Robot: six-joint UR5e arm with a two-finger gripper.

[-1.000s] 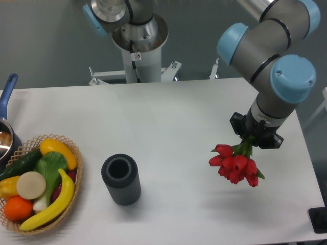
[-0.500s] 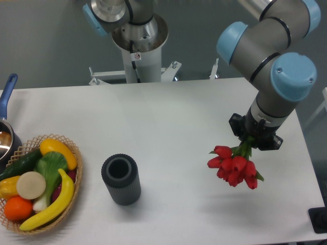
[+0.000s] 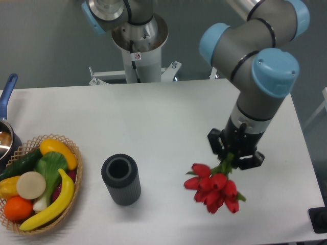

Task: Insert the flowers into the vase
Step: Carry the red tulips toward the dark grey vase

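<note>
The flowers (image 3: 212,187), a tight bunch of red tulip buds with short green stems, hang from my gripper (image 3: 232,157) at the right of the table, buds down and to the left. The gripper is shut on the stems, its fingers mostly hidden by the black wrist. The vase (image 3: 120,179), a dark grey ribbed cylinder with a round open mouth, stands upright left of centre near the front. The flowers are about a vase and a half's width to its right, held above the table.
A woven wicker basket (image 3: 75,176) with banana, orange, cucumber and other produce sits at the front left. A pot with a blue handle (image 3: 7,89) is at the left edge. The arm's base (image 3: 138,41) stands behind the table.
My gripper has moved left and toward the front with the flowers, bringing them closer to the vase. The vase and basket have not moved.
</note>
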